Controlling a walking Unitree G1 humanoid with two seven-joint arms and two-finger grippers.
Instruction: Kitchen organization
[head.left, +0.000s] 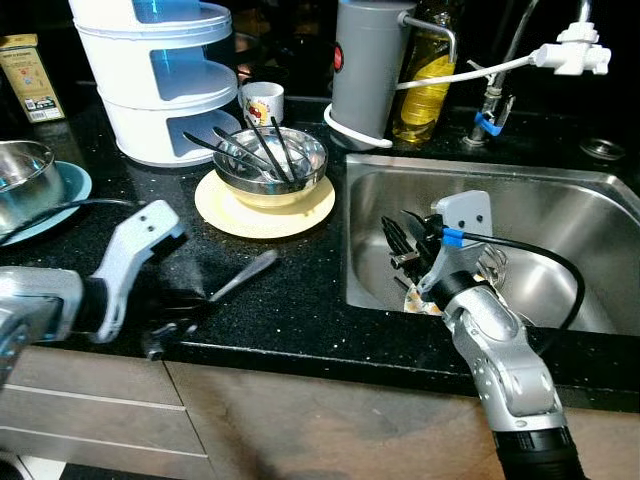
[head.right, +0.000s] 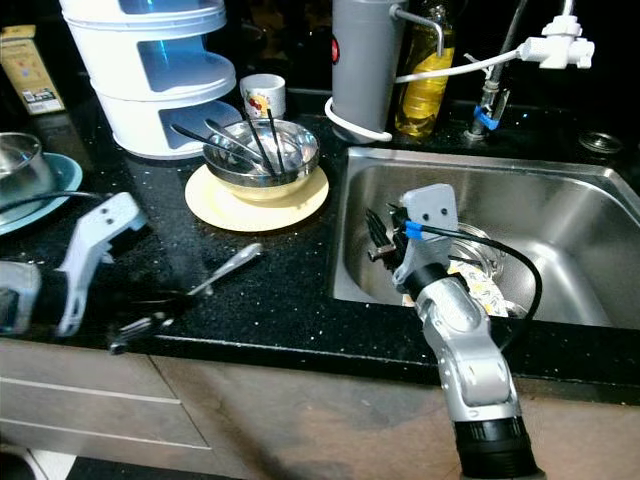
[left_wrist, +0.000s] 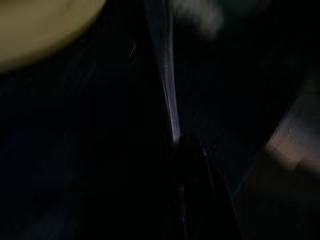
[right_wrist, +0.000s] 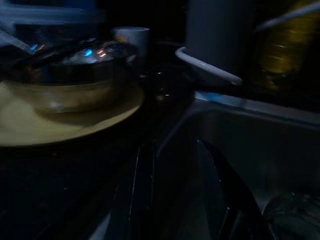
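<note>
A silver metal utensil (head.left: 245, 276) is held just above the black counter (head.left: 300, 300) near its front edge. My left gripper (head.left: 180, 318) sits at the utensil's near end and looks shut on its handle; the left wrist view shows the handle (left_wrist: 170, 100) coming out from the dark fingertips. A steel bowl (head.left: 272, 162) holding chopsticks and spoons stands on a yellow plate (head.left: 235, 215) further back. My right gripper (head.left: 398, 232) is held above the steel sink (head.left: 570, 205) by its left wall, open, with nothing between its fingers (right_wrist: 142, 190).
A white tiered container (head.left: 160, 75), a small cup (head.left: 263, 103), a grey jug (head.left: 370, 65) and an oil bottle (head.left: 425, 85) line the back. A steel bowl (head.left: 20, 180) on a blue plate (head.left: 78, 185) stands far left. A clear glass dish and a patterned plate lie in the sink.
</note>
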